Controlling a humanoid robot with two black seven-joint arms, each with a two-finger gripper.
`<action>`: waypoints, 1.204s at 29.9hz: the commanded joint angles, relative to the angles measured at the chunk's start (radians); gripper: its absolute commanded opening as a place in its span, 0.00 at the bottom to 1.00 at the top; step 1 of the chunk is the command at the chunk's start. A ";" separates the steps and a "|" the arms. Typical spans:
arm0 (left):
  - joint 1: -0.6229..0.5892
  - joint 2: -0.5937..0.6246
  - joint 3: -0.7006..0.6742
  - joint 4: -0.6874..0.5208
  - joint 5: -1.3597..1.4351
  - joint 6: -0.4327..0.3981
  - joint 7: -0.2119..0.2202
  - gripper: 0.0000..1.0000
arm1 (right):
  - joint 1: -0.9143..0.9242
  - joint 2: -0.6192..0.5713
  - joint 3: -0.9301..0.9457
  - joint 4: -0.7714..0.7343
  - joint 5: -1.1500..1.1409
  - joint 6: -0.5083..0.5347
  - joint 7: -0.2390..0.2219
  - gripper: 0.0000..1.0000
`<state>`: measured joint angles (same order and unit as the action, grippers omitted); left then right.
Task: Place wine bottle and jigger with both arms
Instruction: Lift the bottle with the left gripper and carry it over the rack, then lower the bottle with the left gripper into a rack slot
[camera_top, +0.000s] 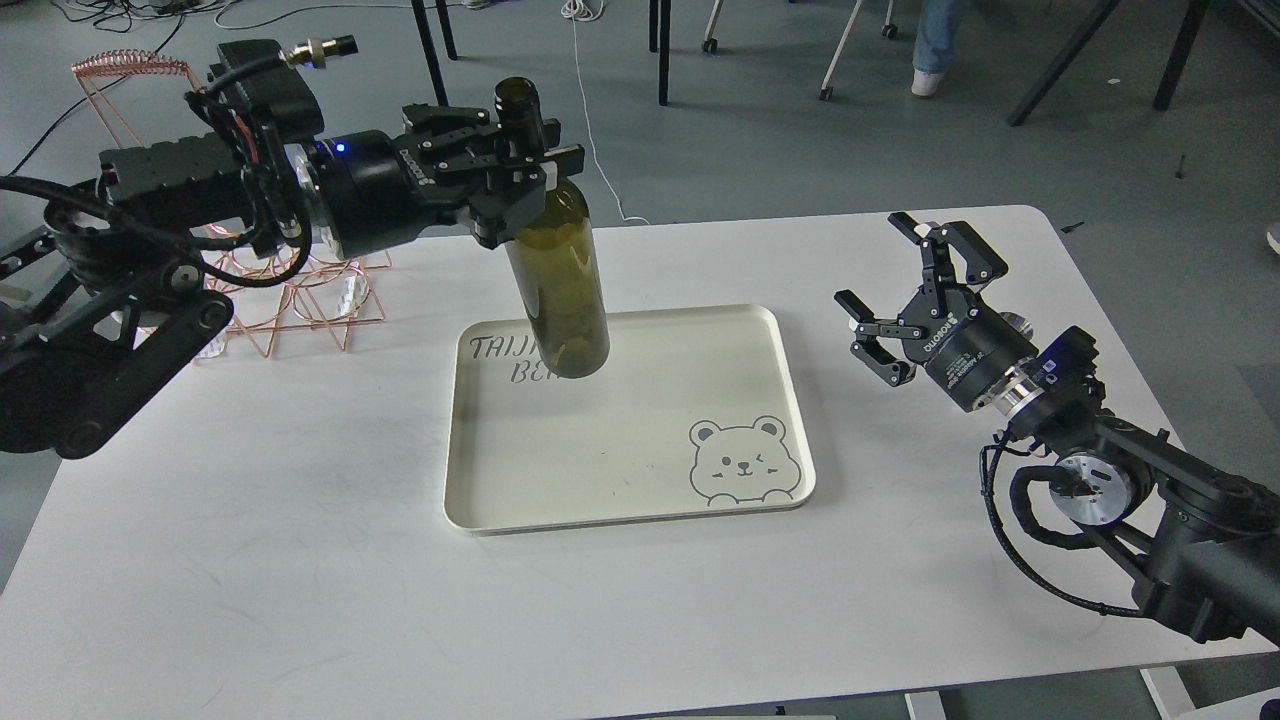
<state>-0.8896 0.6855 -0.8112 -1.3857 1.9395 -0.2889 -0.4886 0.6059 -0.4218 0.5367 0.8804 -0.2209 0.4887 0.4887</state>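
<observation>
The wine bottle (557, 280) is over the far left corner of the cream tray (640, 480), upright but leaning a bit, and its base covers part of the lettering printed there. Can't really tell if the bottom is resting on the tray or hanging just above it. The left gripper (510, 165) has it by the neck, right below the open mouth, fingers clamped on either side of the glass. That arm comes in from the left roughly level, wrist pointing right, with a little blue light glowing on the wrist housing.

The right gripper (915, 300) is well apart from the bottle, over the right part of the white table (300, 560), past the tray's right edge. Its fingers are spread wide with nothing between them, and they point up and to the left. The right arm reaches in from the near right corner, angled toward the far left.

The tray has a winking bear drawing in its near right corner. A copper wire rack (290, 300) sits on the far left of the table, partly behind the left arm.
</observation>
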 joint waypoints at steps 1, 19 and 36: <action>-0.077 0.093 0.003 0.043 -0.111 -0.026 0.000 0.11 | 0.000 0.000 -0.001 0.000 0.000 0.000 0.000 0.99; -0.126 0.269 0.125 0.401 -0.103 0.097 0.000 0.11 | -0.009 0.008 -0.001 -0.001 -0.002 0.000 0.000 0.99; -0.163 0.210 0.190 0.404 -0.142 0.103 0.000 0.11 | -0.020 0.008 -0.001 -0.001 -0.002 0.000 0.000 0.99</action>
<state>-1.0546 0.9034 -0.6353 -0.9831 1.8000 -0.1854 -0.4890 0.5860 -0.4141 0.5354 0.8789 -0.2225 0.4887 0.4887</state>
